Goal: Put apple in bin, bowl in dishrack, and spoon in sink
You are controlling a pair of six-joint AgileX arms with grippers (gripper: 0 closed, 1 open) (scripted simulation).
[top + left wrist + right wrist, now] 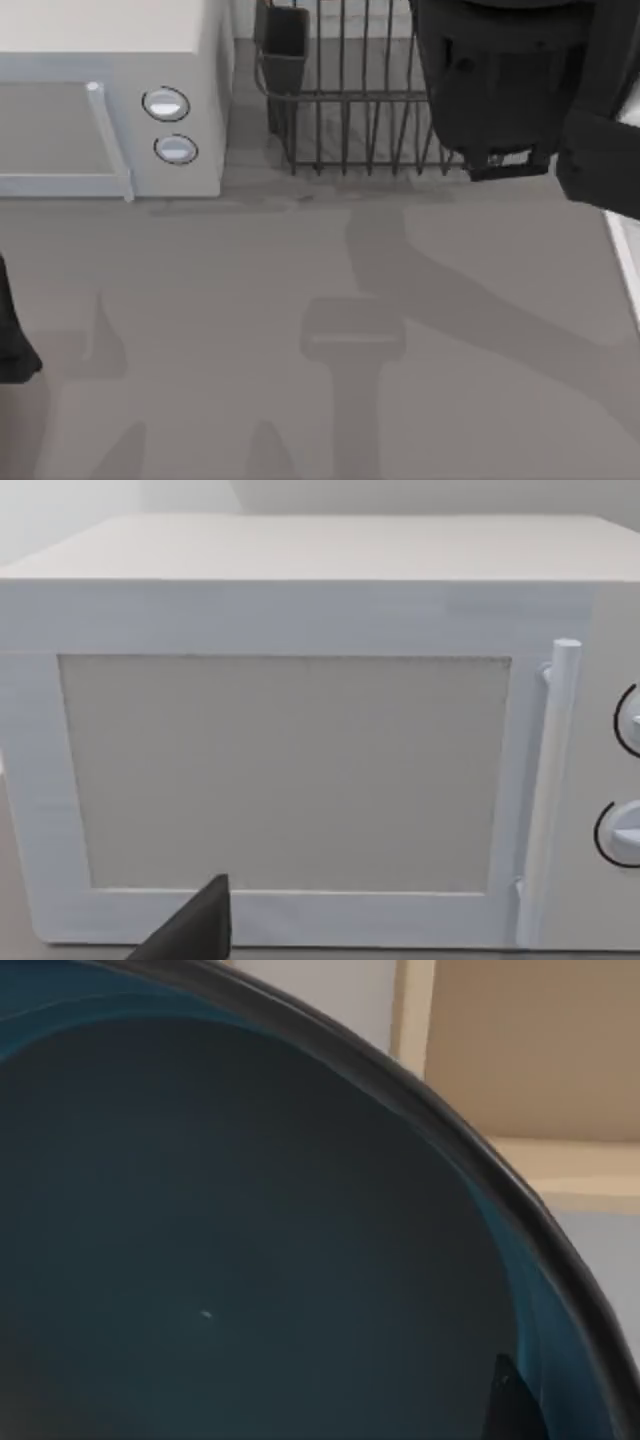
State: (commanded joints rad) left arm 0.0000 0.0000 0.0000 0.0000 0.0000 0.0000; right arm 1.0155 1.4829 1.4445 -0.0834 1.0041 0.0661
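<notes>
right end effector at bowl, above dishrack.

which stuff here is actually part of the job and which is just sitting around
Part of the job:
- round deep teal-blue bowl, close up in the right wrist view
- dark metal wire dishrack with its black utensil cup, at the table's far edge
- right arm, raised over the dishrack

Just sitting around:
- white microwave with two round knobs, far left
- left arm, parked at the left edge
</notes>
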